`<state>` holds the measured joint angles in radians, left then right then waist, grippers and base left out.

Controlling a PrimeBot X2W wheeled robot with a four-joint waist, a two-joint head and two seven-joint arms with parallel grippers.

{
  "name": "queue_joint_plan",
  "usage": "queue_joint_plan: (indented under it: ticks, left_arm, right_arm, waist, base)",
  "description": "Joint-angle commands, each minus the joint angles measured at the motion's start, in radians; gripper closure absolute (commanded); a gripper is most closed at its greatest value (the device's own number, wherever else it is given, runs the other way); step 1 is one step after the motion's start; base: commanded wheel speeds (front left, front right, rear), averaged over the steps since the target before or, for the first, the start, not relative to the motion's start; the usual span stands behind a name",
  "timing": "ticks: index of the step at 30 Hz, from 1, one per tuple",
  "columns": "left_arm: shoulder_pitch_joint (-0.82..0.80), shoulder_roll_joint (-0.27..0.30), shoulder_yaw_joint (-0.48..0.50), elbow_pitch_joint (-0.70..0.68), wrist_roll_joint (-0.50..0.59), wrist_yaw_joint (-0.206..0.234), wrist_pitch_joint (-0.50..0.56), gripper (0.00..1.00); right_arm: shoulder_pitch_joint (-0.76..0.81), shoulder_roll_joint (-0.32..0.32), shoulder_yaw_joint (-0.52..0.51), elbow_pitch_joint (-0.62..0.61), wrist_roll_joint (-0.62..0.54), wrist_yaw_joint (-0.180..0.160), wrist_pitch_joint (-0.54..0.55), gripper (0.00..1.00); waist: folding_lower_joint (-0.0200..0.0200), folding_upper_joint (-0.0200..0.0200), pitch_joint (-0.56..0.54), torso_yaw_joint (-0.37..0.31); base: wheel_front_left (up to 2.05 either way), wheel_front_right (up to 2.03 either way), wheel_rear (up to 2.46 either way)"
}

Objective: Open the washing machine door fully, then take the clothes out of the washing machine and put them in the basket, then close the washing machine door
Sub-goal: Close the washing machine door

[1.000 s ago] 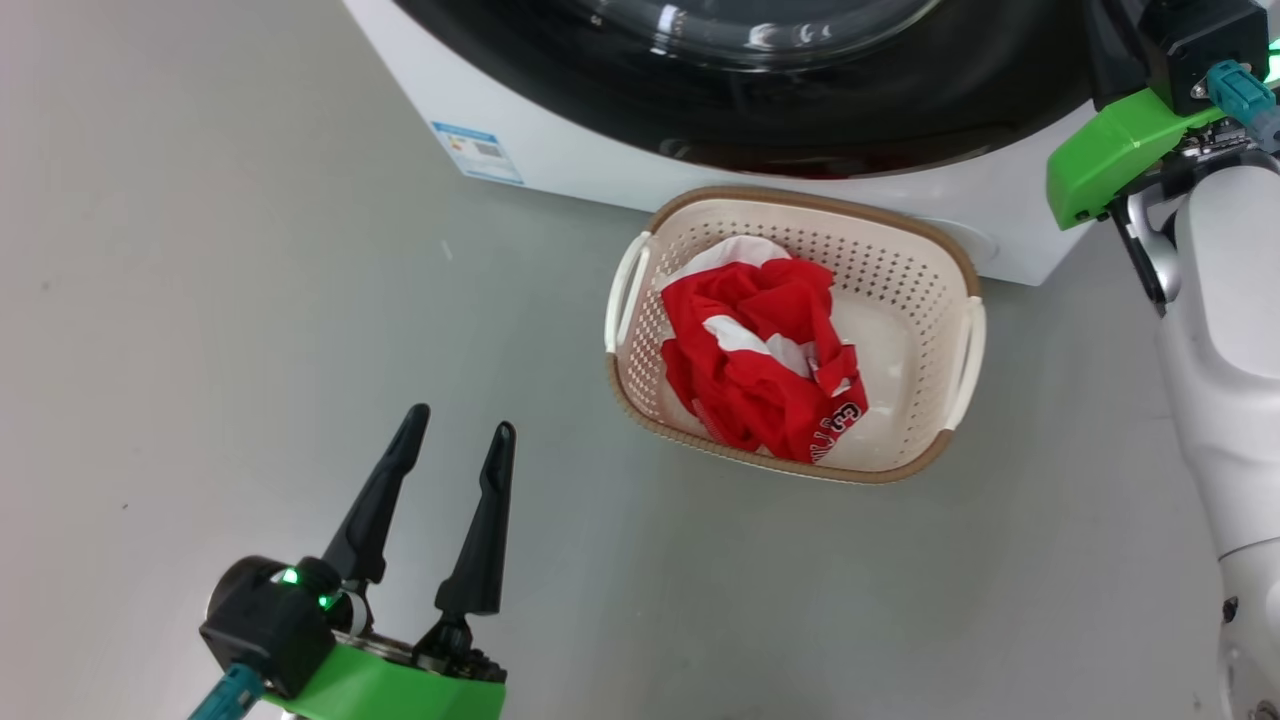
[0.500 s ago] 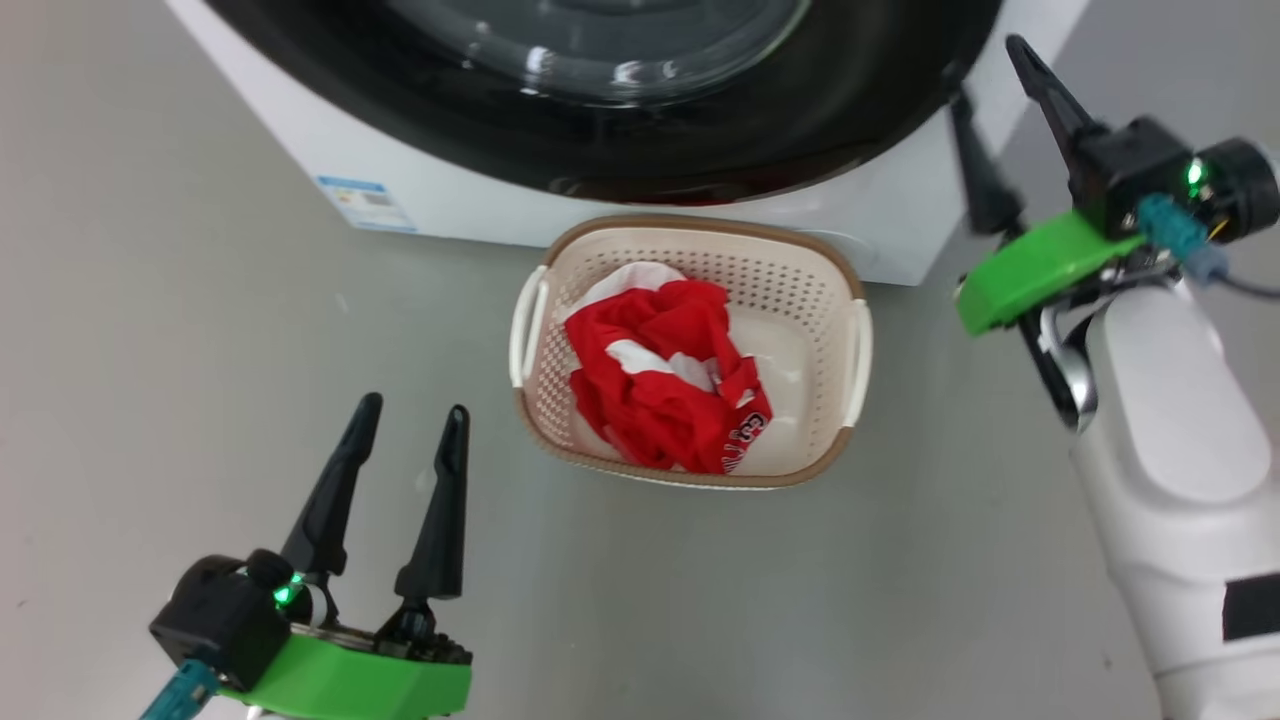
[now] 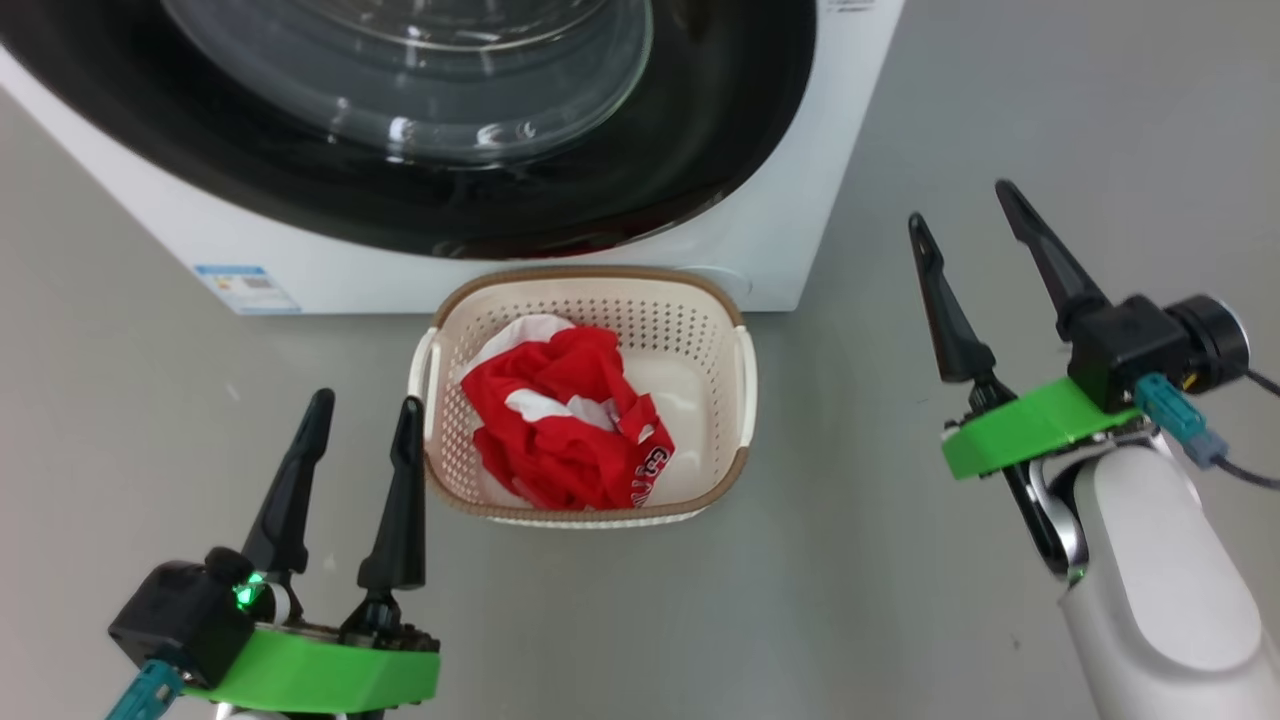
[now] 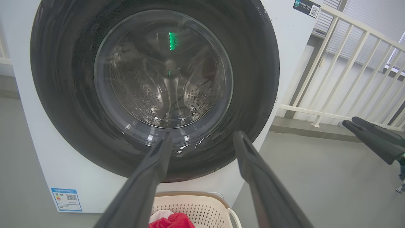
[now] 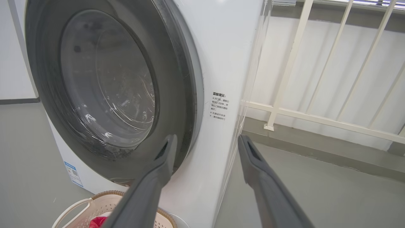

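The washing machine stands at the top of the head view, its black-rimmed door lying flat against the front, glass bowl in the middle. Straight in front of it on the floor sits the cream basket with the red and white clothes heaped inside. My left gripper hovers open just left of the basket, holding nothing. Off to the right of the machine's corner my right gripper is open and holds nothing. In the left wrist view the door faces me; in the right wrist view the door shows at a slant.
A blue label marks the machine's lower left front. A cream railing with a low kerb runs behind and right of the machine, and the railing also crosses the right wrist view. Grey floor lies all around the basket.
My right gripper has gone from shut to open and drawn back from the machine to its right side. The head camera has moved, so the basket and machine sit further left in the picture.
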<state>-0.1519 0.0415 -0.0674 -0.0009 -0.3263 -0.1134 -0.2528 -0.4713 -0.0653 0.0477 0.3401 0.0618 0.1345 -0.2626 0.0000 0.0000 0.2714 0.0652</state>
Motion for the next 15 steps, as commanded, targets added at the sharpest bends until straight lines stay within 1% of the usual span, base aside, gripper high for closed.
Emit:
queue_joint_plan:
  ticks: [1, 6, 12, 15]
  left_arm:
    - [-0.007, 0.009, 0.037, -0.021, 0.008, 0.005, -0.009, 0.00]
    - [0.013, 0.009, 0.049, 0.003, 0.025, 0.003, -0.009, 0.00]
    - [0.054, 0.009, 0.069, 0.032, 0.036, -0.002, -0.009, 0.00]
    - [0.077, 0.009, 0.075, 0.039, 0.039, -0.005, -0.009, 0.00]
  right_arm:
    - [0.014, 0.012, 0.014, -0.034, 0.007, -0.004, 0.001, 0.00]
    - [0.105, 0.012, -0.013, -0.096, 0.009, -0.004, 0.001, 0.00]
    - [0.216, -0.011, -0.058, -0.173, 0.010, -0.004, 0.001, 0.00]
    - [0.269, -0.012, -0.085, -0.211, 0.012, -0.004, 0.001, 0.00]
  waist:
    - [0.0000, 0.0000, -0.034, -0.034]
    - [0.0000, 0.0000, -0.081, -0.062]
    - [0.0000, 0.0000, -0.145, -0.083]
    - [0.0000, 0.0000, -0.174, -0.091]
  base:
    - [0.00, 0.00, 0.00]
    - [0.00, 0.00, 0.00]
    - [0.00, 0.00, 0.00]
    - [0.00, 0.00, 0.00]
